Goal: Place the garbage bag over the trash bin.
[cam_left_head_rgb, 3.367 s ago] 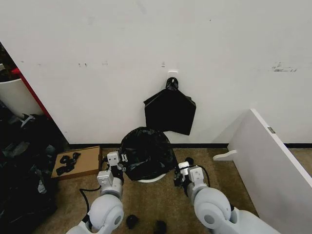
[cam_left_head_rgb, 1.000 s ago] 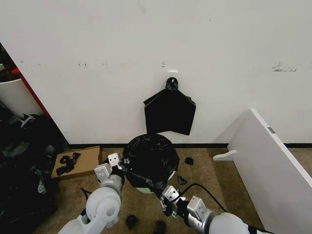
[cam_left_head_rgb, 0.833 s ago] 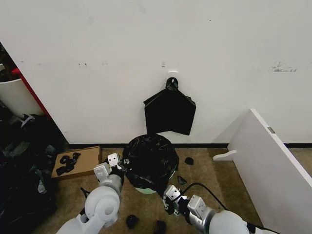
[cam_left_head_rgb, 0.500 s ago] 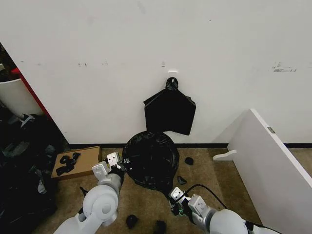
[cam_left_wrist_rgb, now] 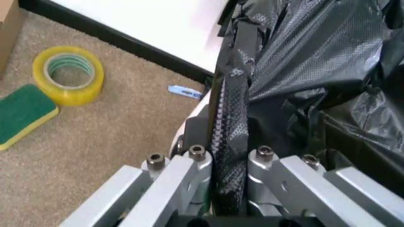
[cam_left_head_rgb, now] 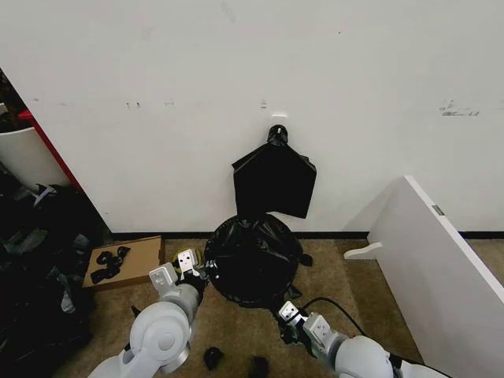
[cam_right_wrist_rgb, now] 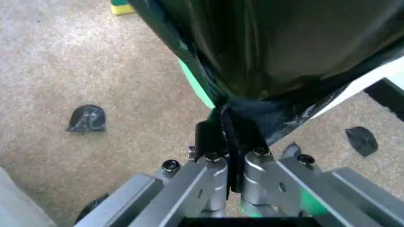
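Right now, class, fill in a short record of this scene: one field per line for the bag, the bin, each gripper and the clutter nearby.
garbage bag: black, spread over the bin, edge pinched on two sides
trash bin: white wall showing below the bag's edge
left gripper: shut on a bunched fold of the bag, at the bin's left side
right gripper: shut on the bag's near edge, low in front of the bin
floor clutter: yellow tape roll, green sponge, black scrap
wall: bundle of black bags hanging above the bin
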